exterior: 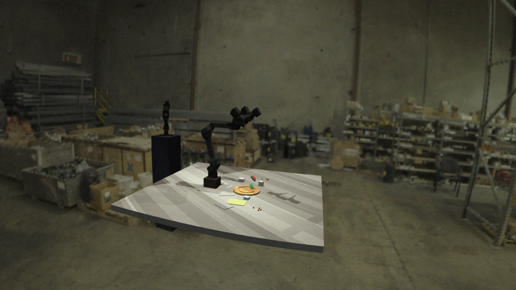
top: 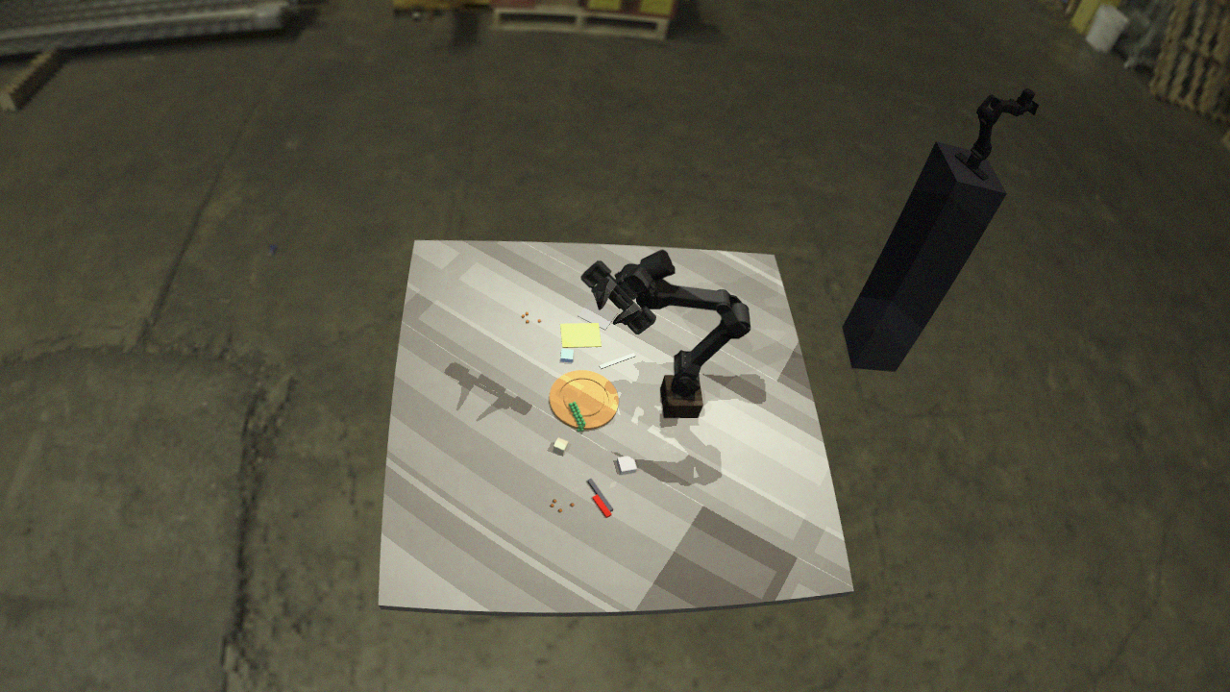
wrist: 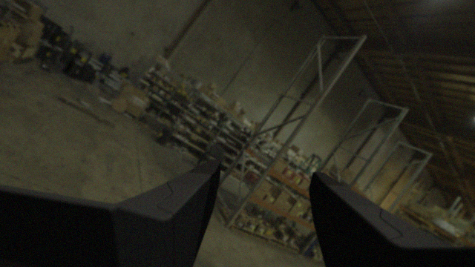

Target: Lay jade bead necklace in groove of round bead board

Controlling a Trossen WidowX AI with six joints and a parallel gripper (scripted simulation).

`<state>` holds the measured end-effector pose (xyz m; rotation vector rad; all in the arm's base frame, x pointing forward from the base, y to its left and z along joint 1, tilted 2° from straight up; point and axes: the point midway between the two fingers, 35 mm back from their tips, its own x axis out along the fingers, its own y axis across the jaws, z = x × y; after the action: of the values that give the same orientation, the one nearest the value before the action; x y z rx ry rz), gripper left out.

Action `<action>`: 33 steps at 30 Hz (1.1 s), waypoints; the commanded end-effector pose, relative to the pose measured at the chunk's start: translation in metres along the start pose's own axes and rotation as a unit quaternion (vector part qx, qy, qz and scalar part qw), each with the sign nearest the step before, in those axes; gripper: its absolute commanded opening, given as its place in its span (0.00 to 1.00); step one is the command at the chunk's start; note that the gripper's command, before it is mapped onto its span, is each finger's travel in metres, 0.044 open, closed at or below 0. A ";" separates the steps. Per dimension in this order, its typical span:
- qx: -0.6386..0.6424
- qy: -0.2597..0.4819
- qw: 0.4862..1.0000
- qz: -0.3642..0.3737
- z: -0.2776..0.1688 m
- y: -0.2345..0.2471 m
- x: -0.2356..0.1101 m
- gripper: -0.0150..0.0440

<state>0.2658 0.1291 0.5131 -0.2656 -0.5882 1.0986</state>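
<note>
The round orange bead board [top: 598, 388] [exterior: 240, 190] lies on the table in front of the arm's base. The jade bead necklace [top: 576, 416] [exterior: 250, 186] lies as a short green string across the board's near edge, one end at the rim. My gripper [top: 615, 301] [exterior: 252, 113] [wrist: 265, 175] is raised high above the table, behind the board and well apart from it, and points out into the hall. Its fingers stand partly apart with nothing between them. The wrist view shows only the two fingers and the warehouse shelves.
A yellow note [top: 580, 333], a small blue block [top: 566, 354] and a white stick [top: 617, 360] lie behind the board. A cream cube [top: 559, 444], a white cube [top: 625, 464], a red-and-grey tool [top: 599, 499] and loose brown beads [top: 558, 505] lie in front. A dark pillar [top: 924, 258] stands off the table.
</note>
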 end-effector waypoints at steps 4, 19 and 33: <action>0.040 0.028 0.998 -0.037 -0.036 -0.015 0.004 0.59; 0.098 0.137 0.981 -0.101 -0.135 -0.030 0.011 0.59; 0.129 0.281 0.944 -0.115 -0.233 -0.011 0.002 0.59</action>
<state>0.4019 0.1426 0.3534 -0.2380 -0.0352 0.8181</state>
